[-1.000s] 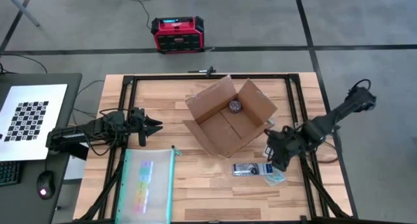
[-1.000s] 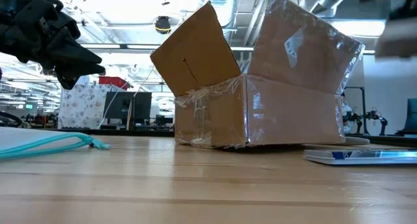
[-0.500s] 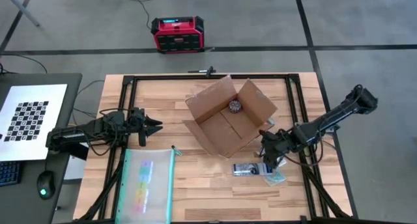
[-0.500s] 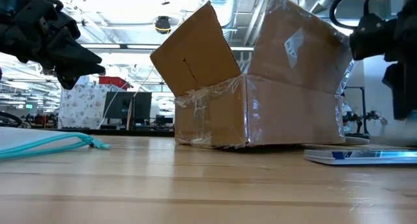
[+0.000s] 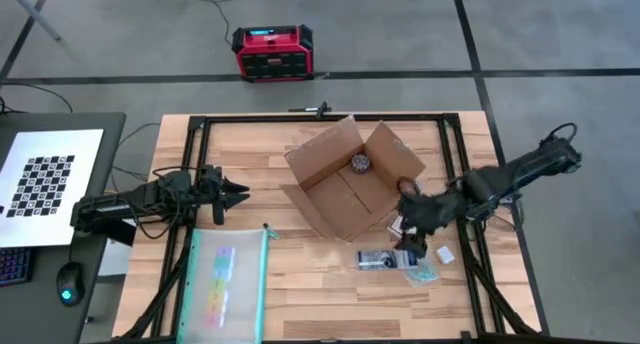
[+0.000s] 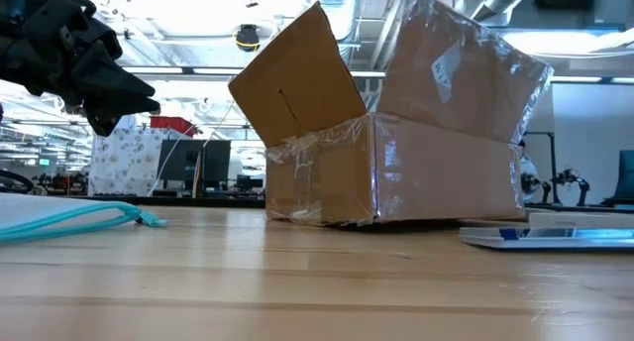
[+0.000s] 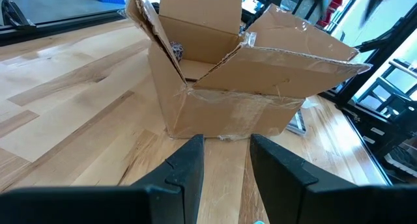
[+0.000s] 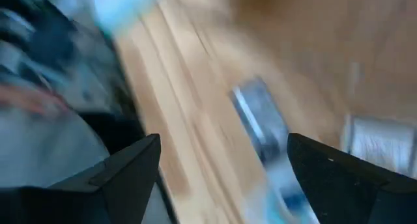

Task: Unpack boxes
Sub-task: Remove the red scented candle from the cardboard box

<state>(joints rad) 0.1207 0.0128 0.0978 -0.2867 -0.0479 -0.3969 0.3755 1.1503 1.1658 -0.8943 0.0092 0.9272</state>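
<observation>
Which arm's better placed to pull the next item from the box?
Probably right: its gripper hangs open beside the cardboard box; the left gripper waits farther off, toward the table's left side.

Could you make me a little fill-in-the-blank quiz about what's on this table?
1. The cardboard box has its flaps ____.
2. The small dark round thing lies ____ the box.
3. The teal-edged pouch lies nearest the ____ tool.
4. The red and black case sits on the ____.

Missing words: open; inside; left; floor

Open brown taped cardboard box (image 5: 354, 180), flaps raised, mid-table
</observation>
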